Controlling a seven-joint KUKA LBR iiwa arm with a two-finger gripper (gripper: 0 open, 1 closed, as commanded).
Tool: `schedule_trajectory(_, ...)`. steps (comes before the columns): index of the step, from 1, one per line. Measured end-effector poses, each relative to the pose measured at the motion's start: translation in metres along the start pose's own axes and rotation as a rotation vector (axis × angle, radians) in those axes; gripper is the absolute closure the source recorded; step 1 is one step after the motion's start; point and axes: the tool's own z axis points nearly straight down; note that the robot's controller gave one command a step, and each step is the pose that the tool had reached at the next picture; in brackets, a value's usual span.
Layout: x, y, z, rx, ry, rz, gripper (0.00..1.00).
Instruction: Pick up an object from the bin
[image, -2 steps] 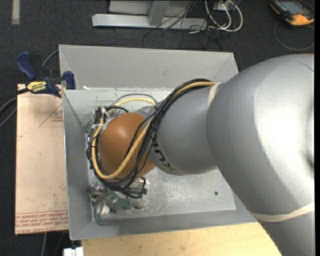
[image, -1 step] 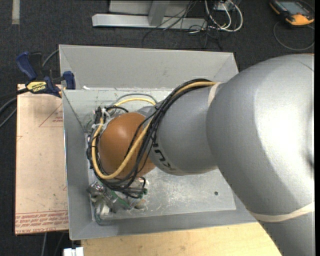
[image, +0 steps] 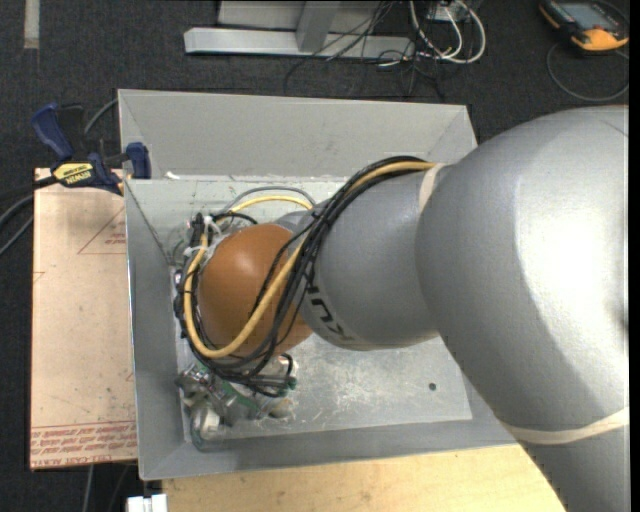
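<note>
Camera view: the gripper (image: 242, 382) is set low at the bin's (image: 400, 395) lower-left corner, under the orange wrist cover (image: 240, 290) — wide or narrow cannot be told. A small jumble of loose things (image: 205, 412) lies there, none seen held. The reach is judged the step in hand; a closing and a clean lift are called for next.

The big grey arm (image: 470, 270) reaches into the bin (image: 300, 130) from its right side and lies across most of its floor. Its wrist, capped by a rounded orange cover (image: 240, 285) with yellow and black cables (image: 345, 195) looped over it, points toward the bin's left wall. The gripper (image: 238, 393) sits low by the bin's near-left corner, largely tucked under that cover.
</note>
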Motion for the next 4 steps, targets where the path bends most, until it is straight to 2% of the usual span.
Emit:
schedule_trajectory(1,0.002,0.001,-0.019,-0.003,0.008,0.001,1.0)
schedule_trajectory(2,-0.001,0.0,-0.035,-0.001,0.001,0.001,1.0)
schedule_trajectory(3,-0.001,0.001,-0.054,-0.002,0.004,0.002,1.0)
schedule_trajectory(4,-0.002,0.0,-0.07,-0.001,-0.001,0.002,1.0)
